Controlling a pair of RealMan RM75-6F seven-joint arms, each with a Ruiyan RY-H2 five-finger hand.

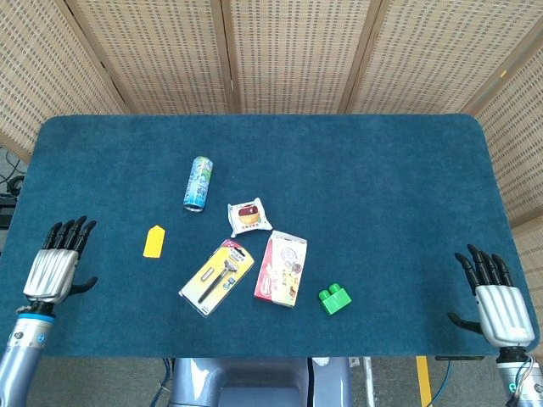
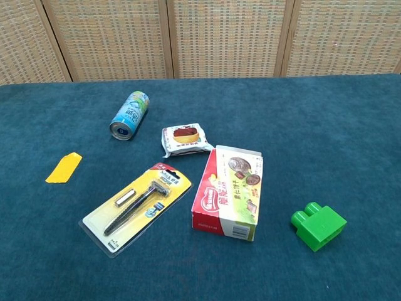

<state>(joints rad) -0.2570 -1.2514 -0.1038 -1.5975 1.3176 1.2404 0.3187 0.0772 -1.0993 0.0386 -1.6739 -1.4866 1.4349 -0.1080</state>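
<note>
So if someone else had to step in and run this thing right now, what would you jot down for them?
Left hand: holds nothing, fingers apart, over the table's near left edge; nearest thing is the yellow tag.
Right hand: holds nothing, fingers apart, at the near right corner; nearest thing is the green block.
On the blue table, all lying untouched: can on its side, snack packet, razor pack, biscuit box.
Done: nothing picked up.
Left: everything; neither hand touches any item.
</note>
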